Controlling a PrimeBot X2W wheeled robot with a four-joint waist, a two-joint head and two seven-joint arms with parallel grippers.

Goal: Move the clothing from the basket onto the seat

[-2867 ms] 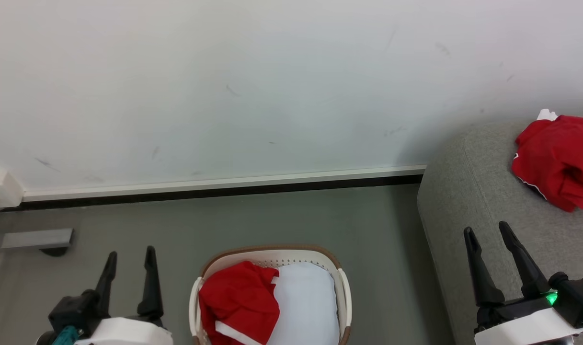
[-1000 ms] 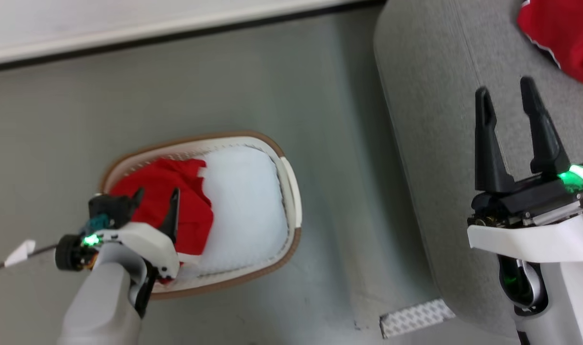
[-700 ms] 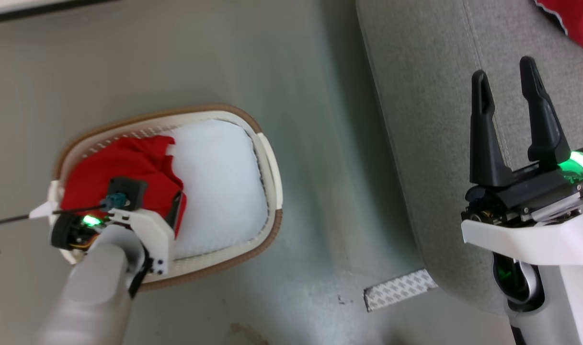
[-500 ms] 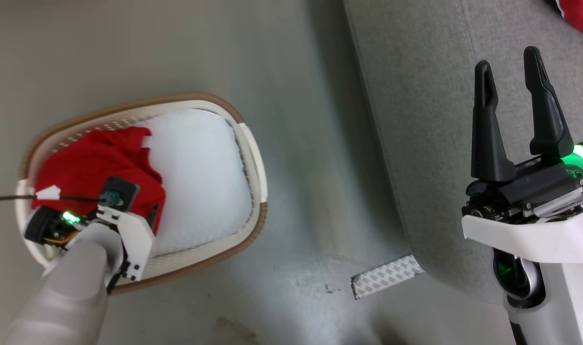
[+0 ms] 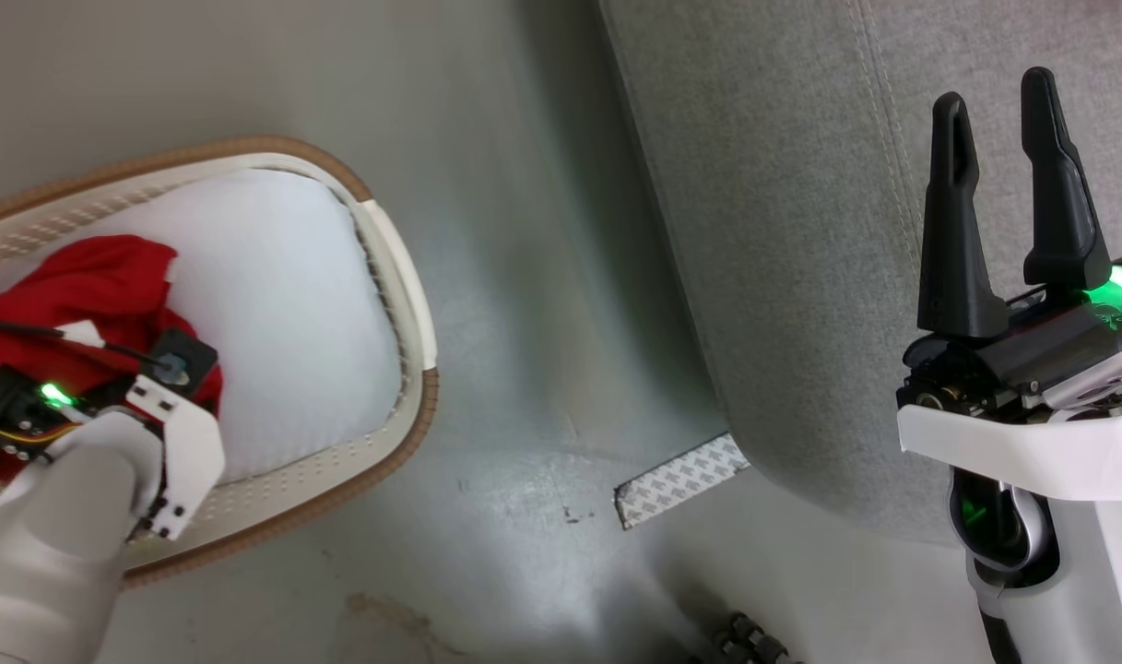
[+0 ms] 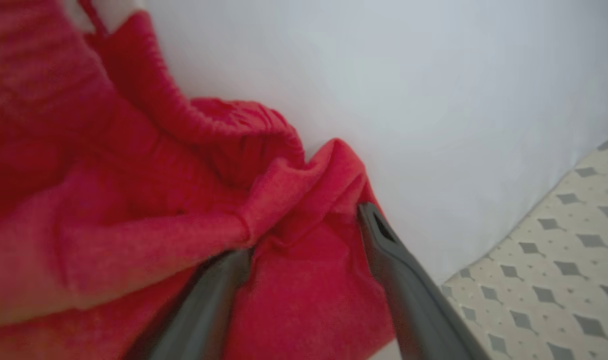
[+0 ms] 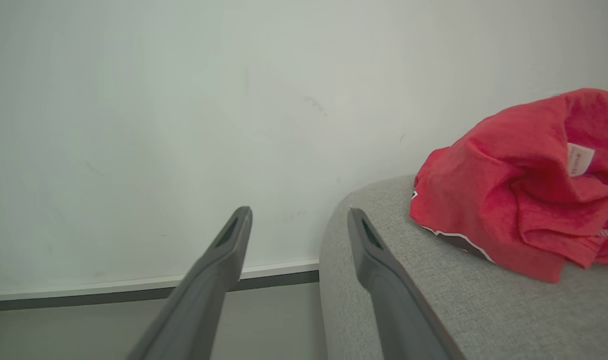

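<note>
Meeting a white wall (image 7: 134, 125), grey floor (image 5: 524, 323) carries basket (image 5: 406, 269) and seat (image 5: 782, 231).

1. The left gripper (image 6: 304, 232) points down, away from the head camera, its two dark fingers (image 6: 413, 300) spread apart.
2. Its pale forearm (image 5: 53, 553) rises from the head view's lower left corner.
3. The right gripper (image 5: 994, 92) stands upright at that view's right edge, fingers parted, a green light (image 5: 1114, 281) glowing at its base.
</note>
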